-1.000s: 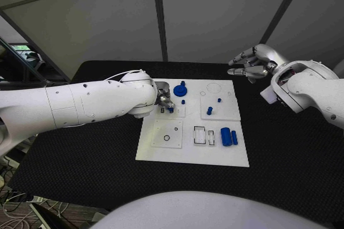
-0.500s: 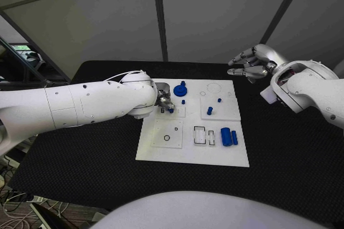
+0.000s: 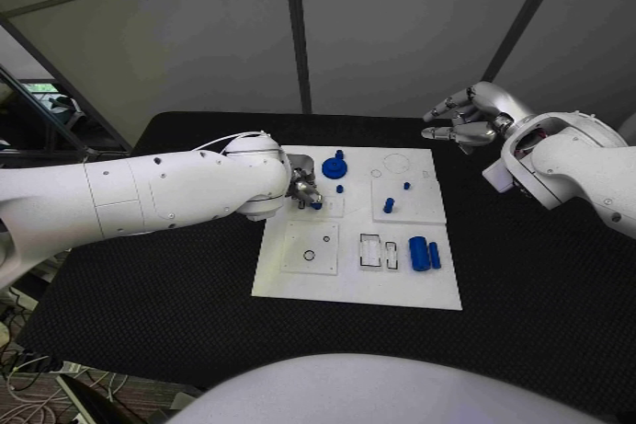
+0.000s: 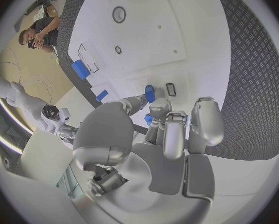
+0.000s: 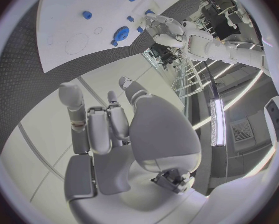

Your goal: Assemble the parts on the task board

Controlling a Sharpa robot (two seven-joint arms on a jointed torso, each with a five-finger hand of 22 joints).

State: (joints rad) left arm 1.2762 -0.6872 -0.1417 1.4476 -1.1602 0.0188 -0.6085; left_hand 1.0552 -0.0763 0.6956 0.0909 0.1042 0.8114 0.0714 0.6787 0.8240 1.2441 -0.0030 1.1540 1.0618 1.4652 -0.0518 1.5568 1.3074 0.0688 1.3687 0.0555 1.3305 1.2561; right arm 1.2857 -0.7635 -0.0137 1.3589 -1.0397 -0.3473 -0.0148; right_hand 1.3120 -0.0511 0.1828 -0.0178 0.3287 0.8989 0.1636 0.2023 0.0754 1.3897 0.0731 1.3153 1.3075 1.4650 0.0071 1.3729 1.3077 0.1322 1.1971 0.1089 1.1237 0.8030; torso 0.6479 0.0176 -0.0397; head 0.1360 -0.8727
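fingers of the left hand are curled together over the far left part of the task board, and their tips pinch a small blue peg right at the board's surface, beside a small dark-rimmed slot. in the head view the same hand reaches in from the left, with the peg showing just under the fingertips. the right hand hangs in the air beyond the board's far right corner, well apart from it, with its fingers loosely bent, apart from one another and holding nothing.

the white task board lies in the middle of the black counter. on its far part, near the left hand, stands a round blue knob with a small blue peg just behind it. to the right of it a small blue pin stands near a faint circular outline, and a taller blue peg stands a little nearer. on the near right part of the board 2 blue cylinders lie side by side, touching or nearly so, just beside a pair of rectangular outlined slots. a small dark ring sits on the near left panel of the board.
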